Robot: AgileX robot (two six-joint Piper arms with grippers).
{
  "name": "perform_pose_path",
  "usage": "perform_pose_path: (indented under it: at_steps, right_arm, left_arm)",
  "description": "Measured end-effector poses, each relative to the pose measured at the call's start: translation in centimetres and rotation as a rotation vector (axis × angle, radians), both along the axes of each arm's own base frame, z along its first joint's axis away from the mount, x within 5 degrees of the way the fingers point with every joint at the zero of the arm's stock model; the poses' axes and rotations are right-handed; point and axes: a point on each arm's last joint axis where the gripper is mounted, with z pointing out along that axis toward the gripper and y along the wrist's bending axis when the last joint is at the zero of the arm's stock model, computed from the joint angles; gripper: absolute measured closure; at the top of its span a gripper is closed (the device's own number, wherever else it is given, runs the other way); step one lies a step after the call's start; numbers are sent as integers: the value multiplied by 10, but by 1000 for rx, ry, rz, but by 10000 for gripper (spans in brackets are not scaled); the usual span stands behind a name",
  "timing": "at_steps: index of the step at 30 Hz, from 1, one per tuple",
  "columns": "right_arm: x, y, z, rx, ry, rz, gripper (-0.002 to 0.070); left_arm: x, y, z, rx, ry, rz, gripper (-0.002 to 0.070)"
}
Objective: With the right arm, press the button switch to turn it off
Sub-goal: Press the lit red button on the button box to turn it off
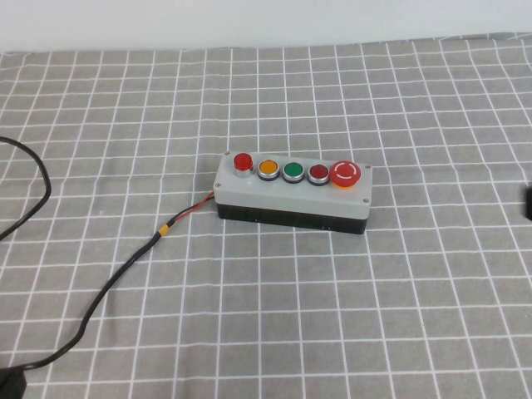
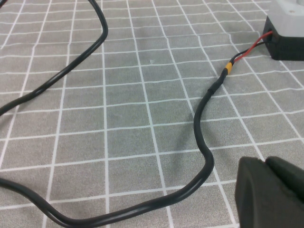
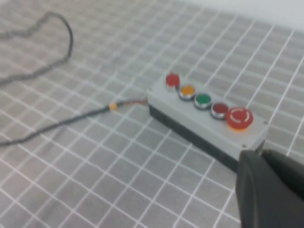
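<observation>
Checked cloth [image 1: 332, 316], switch box [image 1: 287, 193] crosswise, left claw [image 2: 268, 190] by cable [image 2: 202, 137], right claw [image 3: 270, 190] far right, openness unclear

A grey fabric tablecloth printed with a white square grid [image 1: 399, 316] is covering the whole table and lying flat. A long black round cable [image 1: 104, 291] is lying loosely on it, snaking from the middle of the cloth toward the near left corner. Another stretch of it is curving in at the left edge. A short yellow band [image 1: 165, 226] is wrapping the cable's inner end, where thin red and black wires [image 1: 195, 208] are emerging. A plain white wall [image 1: 249, 21] is running behind the cloth's far edge.
</observation>
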Motion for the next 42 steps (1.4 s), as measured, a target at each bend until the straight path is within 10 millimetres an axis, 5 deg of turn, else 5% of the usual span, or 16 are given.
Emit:
perform_pose_path:
  at_steps: [9,24,32,42]
  right_arm:
    - [-49,-37,-18,93,-103,-2,692]
    - [-53,-43,-36,4,-68,-11,692]
    - [-66,-68,-38,17,-127,-281,692]
    - [-66,-81,-105,22,-202,-545,692]
  left_arm:
    - [0,0,0,0,0,0,678]
    - [0,0,0,0,0,0,678]
    - [0,0,0,0,0,0,678]
    - [0,0,0,0,0,0,678]
